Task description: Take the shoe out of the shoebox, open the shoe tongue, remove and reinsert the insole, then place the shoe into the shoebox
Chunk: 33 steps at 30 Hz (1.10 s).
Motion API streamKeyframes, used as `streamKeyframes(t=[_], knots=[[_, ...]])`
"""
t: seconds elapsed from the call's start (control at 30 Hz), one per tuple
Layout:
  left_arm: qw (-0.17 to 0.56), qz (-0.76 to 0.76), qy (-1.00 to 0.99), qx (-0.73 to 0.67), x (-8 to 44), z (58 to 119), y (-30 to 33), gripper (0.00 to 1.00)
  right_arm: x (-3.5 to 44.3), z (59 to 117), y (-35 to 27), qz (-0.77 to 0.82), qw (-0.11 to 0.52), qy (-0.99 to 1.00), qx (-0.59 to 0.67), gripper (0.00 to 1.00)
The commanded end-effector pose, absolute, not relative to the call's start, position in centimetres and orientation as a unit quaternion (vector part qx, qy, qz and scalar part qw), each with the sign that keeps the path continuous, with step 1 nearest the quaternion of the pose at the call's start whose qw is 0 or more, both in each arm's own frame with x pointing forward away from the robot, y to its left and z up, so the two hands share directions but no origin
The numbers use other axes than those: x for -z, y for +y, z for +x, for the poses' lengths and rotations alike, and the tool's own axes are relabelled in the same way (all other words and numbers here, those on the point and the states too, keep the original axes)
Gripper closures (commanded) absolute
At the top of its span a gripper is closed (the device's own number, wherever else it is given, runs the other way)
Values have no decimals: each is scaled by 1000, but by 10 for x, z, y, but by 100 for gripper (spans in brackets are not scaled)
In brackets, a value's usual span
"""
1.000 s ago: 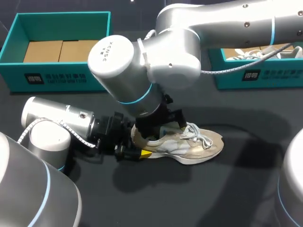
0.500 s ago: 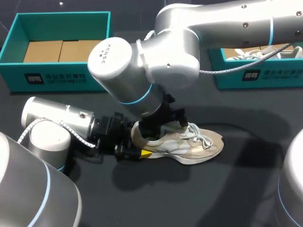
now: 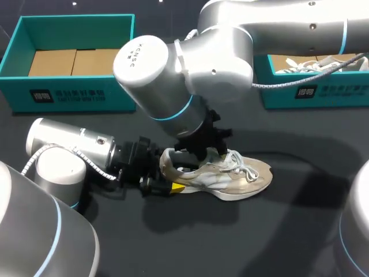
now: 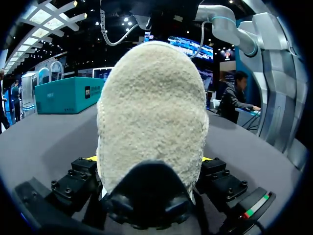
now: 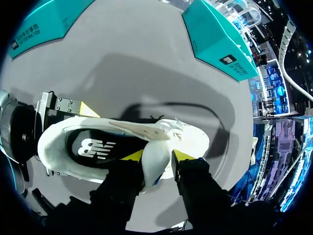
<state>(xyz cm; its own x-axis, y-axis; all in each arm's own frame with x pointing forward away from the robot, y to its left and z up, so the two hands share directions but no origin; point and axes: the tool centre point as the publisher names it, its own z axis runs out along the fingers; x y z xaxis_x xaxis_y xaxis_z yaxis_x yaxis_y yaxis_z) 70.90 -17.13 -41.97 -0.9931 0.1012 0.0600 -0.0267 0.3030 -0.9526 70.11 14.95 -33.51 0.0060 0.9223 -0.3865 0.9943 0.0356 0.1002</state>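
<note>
- Right gripper (image 5: 157, 157): closes on the tongue of the shoe (image 5: 161, 142) at its opening, with one yellow tip inside above the insole (image 5: 93, 147) and the other outside.
- Left gripper (image 4: 149, 159): clamps the heel of the same shoe from both sides, its yellow tips barely showing beside the fuzzy fabric.
- Shoe, from the head view: lies on its sole near the middle of the dark table (image 3: 271, 242), heel toward 9 o'clock, toe toward 3 o'clock, with loose laces (image 3: 247, 168) on top.
- Arms, from the head view: left enters from 8 o'clock and ends at the heel; right enters from 1 o'clock and hangs over the shoe's opening.
- Right wrist view: shows the dark insole with a white mark lying flat inside the shoe, plus the other arm's yellow tip at the heel.
- Left wrist view only: shows the heel's rough pale back, filling most of the space ahead of the fingers.
- Head view: hides only part of the insole under the right arm's wrist.
- Left shoebox (image 3: 69, 95): sits at 10 o'clock of the shoe, well apart, lined with cardboard (image 3: 75, 60).
- Right shoebox (image 3: 311, 92): sits at 1 o'clock, well apart, holding a second shoe (image 3: 323, 62).
- From 3 to 6 o'clock of the shoe: only dark tabletop.
</note>
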Motion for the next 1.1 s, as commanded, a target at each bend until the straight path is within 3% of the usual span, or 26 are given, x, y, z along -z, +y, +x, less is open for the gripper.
streamKeyframes(t=[0.03,0.07,0.37,0.87,1.1], knots=[[54,-23,-805,-590,423,709,-170,100,336,698,150,795,177,576,74,91],[54,-23,-805,-590,423,709,-170,100,336,698,151,792,174,580,75,100],[54,-23,-805,-590,423,709,-170,100,317,708,141,700,99,704,67,100],[54,-23,-805,-590,423,709,-170,100,317,708,141,700,99,704,67,100],[54,-23,-805,-590,423,709,-170,100,301,703,107,678,64,731,48,100]])
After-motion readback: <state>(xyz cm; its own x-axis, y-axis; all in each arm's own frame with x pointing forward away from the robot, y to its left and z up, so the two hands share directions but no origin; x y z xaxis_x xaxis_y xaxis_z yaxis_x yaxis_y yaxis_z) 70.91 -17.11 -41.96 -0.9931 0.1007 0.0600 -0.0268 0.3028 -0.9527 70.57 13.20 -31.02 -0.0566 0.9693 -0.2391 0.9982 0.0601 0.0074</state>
